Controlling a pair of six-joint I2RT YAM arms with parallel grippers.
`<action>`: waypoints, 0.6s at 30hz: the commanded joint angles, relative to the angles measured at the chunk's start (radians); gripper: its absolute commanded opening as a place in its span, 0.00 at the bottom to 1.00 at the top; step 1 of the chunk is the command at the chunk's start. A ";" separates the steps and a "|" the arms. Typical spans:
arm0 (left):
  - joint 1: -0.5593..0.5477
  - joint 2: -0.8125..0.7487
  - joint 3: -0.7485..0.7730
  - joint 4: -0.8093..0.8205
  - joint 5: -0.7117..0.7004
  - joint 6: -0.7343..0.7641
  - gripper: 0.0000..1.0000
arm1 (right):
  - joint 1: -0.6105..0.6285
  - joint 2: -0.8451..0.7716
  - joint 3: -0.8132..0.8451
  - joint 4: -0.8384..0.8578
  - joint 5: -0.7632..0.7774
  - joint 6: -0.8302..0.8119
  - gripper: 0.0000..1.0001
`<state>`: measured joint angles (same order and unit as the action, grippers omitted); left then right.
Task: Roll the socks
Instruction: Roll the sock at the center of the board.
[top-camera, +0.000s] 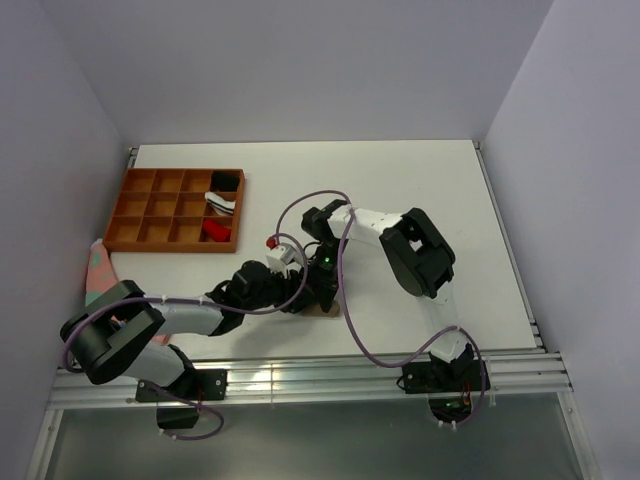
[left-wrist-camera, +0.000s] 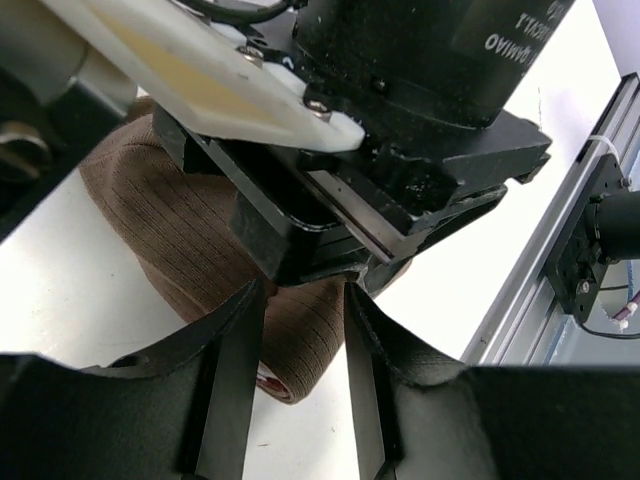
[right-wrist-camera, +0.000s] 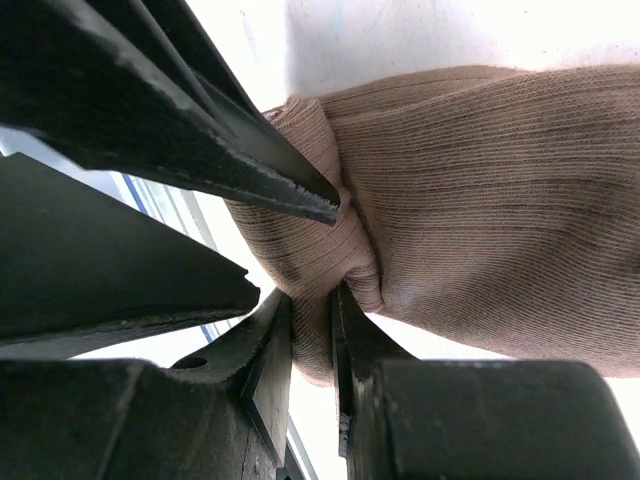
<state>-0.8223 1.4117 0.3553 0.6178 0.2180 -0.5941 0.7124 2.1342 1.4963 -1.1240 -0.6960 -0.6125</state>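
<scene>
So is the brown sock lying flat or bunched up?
Bunched at one end: the tan-brown sock is gathered into a tight fold where the right gripper pinches it; the rest looks smooth.

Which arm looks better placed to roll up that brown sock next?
Right. The right pincer has a fold of the brown sock pinched; the left pincer merely straddles the sock, and whether it grips is unclear.

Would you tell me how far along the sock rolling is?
Done: black, white and red bundles sit in the tray. In hand: the right gripper pinches a fold of the brown sock; the left gripper has its jaws astride it, grip unclear. Left: finishing this roll, probably the pink-green fabric left of the tray.
</scene>
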 joint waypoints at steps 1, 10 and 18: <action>-0.008 0.016 0.025 0.054 0.024 0.020 0.43 | -0.005 0.050 -0.025 0.050 0.142 -0.009 0.10; -0.021 0.073 0.025 0.059 0.027 0.025 0.44 | -0.007 0.055 -0.028 0.055 0.147 -0.003 0.12; -0.028 0.118 0.011 0.079 0.032 0.001 0.29 | -0.007 0.049 -0.030 0.069 0.145 0.014 0.16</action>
<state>-0.8368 1.5024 0.3592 0.6888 0.2283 -0.5957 0.7086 2.1342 1.4960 -1.1225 -0.6880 -0.5873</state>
